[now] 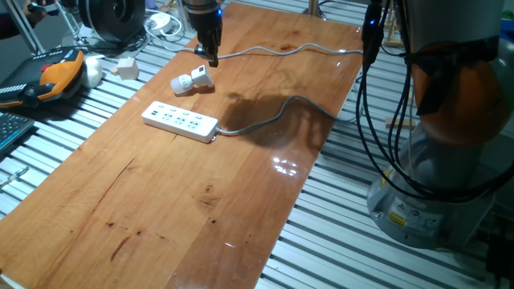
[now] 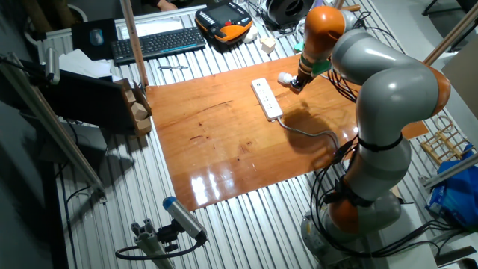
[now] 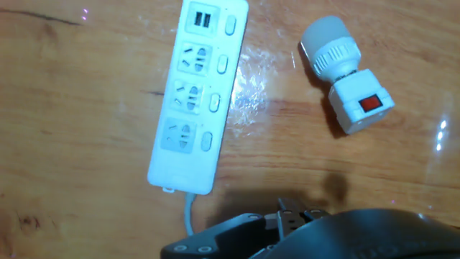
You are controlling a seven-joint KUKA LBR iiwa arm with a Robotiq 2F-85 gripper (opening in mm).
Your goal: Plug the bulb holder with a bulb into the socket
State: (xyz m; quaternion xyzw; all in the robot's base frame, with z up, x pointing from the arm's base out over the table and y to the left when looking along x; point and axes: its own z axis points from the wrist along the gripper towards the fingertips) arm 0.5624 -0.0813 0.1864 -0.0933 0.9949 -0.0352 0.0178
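Hand view: bulb holder is lying on its side at 2 o'clock, apart from the socket at 10 o'clock.
Gripper: hovering over the holder, holding nothing; jaws shut.
Progress: nothing grasped or plugged yet.

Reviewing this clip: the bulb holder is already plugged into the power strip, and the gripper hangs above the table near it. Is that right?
Not quite. The bulb holder is not plugged in: it lies on its side on the wooden table, apart from the power strip, whose outlets are all free. The hand view shows this. The gripper does hang above the table near the holder.
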